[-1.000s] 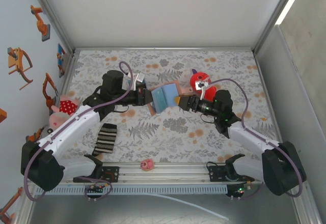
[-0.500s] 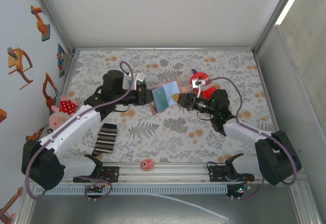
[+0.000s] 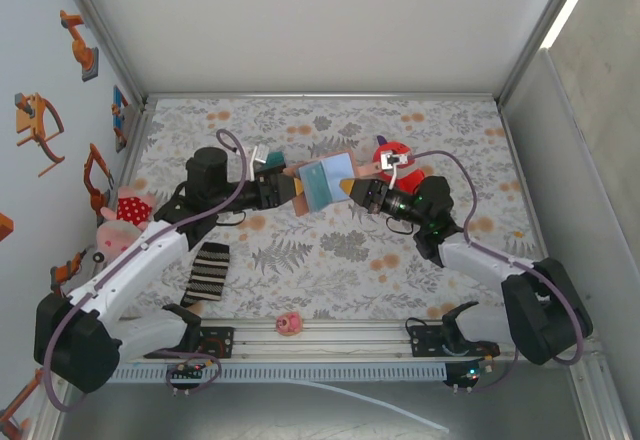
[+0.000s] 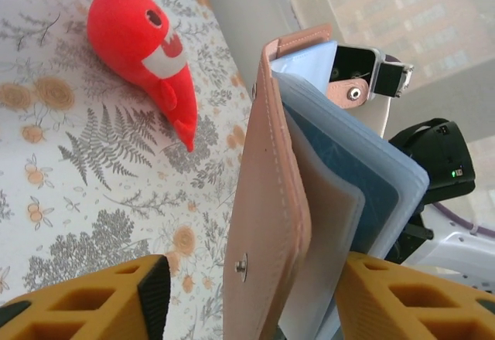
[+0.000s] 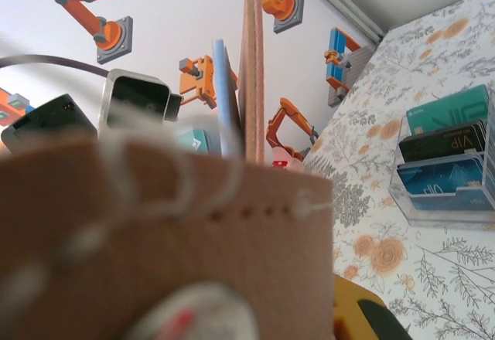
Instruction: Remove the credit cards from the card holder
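Versus half a second ago: your left pincer [image 3: 291,189] has pulled back toward its own side and the left elbow has swung outward. The tan-brown leather bifold card holder with blue inner faces [image 3: 322,178] stayed with the right pincer and now sits a touch farther from the bases. Your right pincer [image 3: 352,190] moved with it, its tips at the card holder's opposite edge.

Card holder: raised off the floral-print mat [image 3: 330,250], lying open with its inner faces up, between the two pincers' tips. The left pincer is opening and letting go of it. Right pincer: closed and gripping it. A red plush toy with a white patch [image 3: 386,153] lies just beyond the right pincer. A black-and-white striped sock [image 3: 210,272] lies well behind the left pincer, near its base.

The left wrist view adds detail the top view lacks. Yellow lattice fingers [image 4: 100,297] sit either side of the card holder. The tan cover is outermost, with a metal snap stud [image 4: 242,263]. Next to it are a cream leaf and blue leaves, fanned apart, and the small snap tab [image 4: 349,93] is at the far end. A sliver of mat shows between one finger and the tan cover.

Right wrist view: blurred, stitched tan leather lies right against the lens, with one yellow finger [image 5: 363,309] below it. Another flap shows edge-on ahead. Off to that pincer's side is a clear plastic stand holding teal, black and blue cards [image 5: 447,162]. From the top the stand is a small speck behind the left pincer's wrist.
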